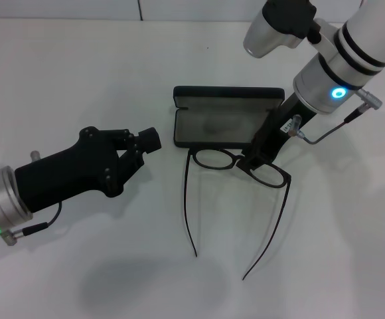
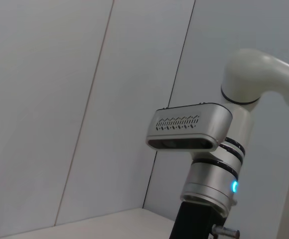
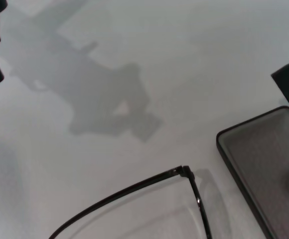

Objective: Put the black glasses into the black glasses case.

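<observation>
On the left of the head view, the left gripper point(image 1: 149, 141) hovers over the white table point(image 1: 79, 80), well apart from the task's things, its dark fingers drawn together with nothing between them. Its wrist camera looks away from the work, showing only a pale panelled wall point(image 2: 60, 99) and the right arm point(image 2: 219, 169) in front of it. Toward the middle lies the black glasses case point(image 1: 219, 119), open, its grey lining facing up and its lid standing along the far side. Just in front of the case, on the table, sit the black glasses point(image 1: 235, 166), lenses close to the case's near edge and the two slim temple arms spread open, running toward the robot. The right gripper point(image 1: 255, 159) reaches down from the upper right and is at the bridge of the frame, between the two lenses; whether its fingers are pinching the frame or parted cannot be told, since the tips are hidden against the black frame. The right wrist view shows one hinge corner of the glasses point(image 3: 184, 172) beside a corner of the open case point(image 3: 264, 174).
</observation>
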`<state>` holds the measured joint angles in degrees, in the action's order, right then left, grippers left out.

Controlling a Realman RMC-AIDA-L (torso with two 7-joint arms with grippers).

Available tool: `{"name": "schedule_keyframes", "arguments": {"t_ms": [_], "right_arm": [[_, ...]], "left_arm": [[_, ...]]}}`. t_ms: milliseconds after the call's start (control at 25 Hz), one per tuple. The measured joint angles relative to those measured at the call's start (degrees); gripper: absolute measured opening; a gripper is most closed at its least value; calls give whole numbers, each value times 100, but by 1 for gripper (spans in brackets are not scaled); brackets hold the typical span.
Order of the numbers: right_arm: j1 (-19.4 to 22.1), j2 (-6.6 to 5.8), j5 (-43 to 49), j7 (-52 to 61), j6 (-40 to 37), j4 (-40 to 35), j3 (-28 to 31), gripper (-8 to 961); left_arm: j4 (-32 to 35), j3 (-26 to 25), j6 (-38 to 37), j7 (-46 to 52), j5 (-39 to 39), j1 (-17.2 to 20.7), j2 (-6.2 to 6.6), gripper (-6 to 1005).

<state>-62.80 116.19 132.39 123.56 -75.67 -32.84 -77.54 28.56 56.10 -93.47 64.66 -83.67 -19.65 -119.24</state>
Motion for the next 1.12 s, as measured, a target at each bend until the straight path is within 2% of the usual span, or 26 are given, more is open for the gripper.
{"name": "schedule_keyframes", "arguments": {"t_ms": [240,440,680,800,960,1120], "right_arm": [[130,0,-283,-93,33,-177,-317,259],[205,0,-436,-99,147,-324,-570,120],[387,0,-486,-138,158,-606,-623,74],[837,0,-590,-111,116,-1334,-657,55],[1744,-22,-1001,-89,-155,-2714,-575,41],[2713,-44,-1657,-292,-416,-3720,-217,40]], "left_arm": [[0,-2,75,-3,-28,-4,-9,31],[0,-3,106,-5,-116,-7,-22,31],[-124,-12,106,-83,-132,-13,-21,30],[-132,-13,82,-86,-129,7,-19,30],[-133,-37,-53,-77,-17,48,-19,29],[-133,-38,-419,-50,382,59,-25,29]]}}
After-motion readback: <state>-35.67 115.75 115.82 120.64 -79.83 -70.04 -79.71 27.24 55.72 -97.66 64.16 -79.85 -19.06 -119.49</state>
